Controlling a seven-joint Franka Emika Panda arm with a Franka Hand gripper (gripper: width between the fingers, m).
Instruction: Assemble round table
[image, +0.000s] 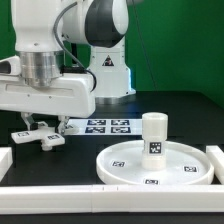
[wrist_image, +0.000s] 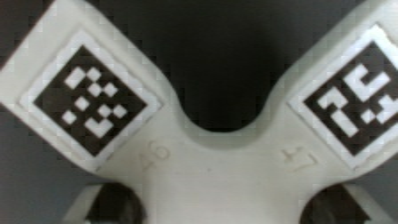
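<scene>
The white cross-shaped base (image: 42, 137) lies at the exterior view's left, close to the table. My gripper (image: 40, 127) comes straight down on it. In the wrist view the base (wrist_image: 214, 150) fills the picture, with two tagged arms spreading away. My gripper (wrist_image: 221, 206) has a dark finger against each side of the base's middle, shut on it. The large rimmed round disc (image: 125, 168) lies at the exterior view's right. The short thick cylinder leg (image: 153, 136) stands upright on the disc, with a tag on its side.
The marker board (image: 108, 125) lies flat behind the base and the disc. Plain white border blocks run along the front (image: 100, 200), the left (image: 5, 160) and the right (image: 215, 152) of the black table. The robot's base (image: 108, 65) stands behind the marker board.
</scene>
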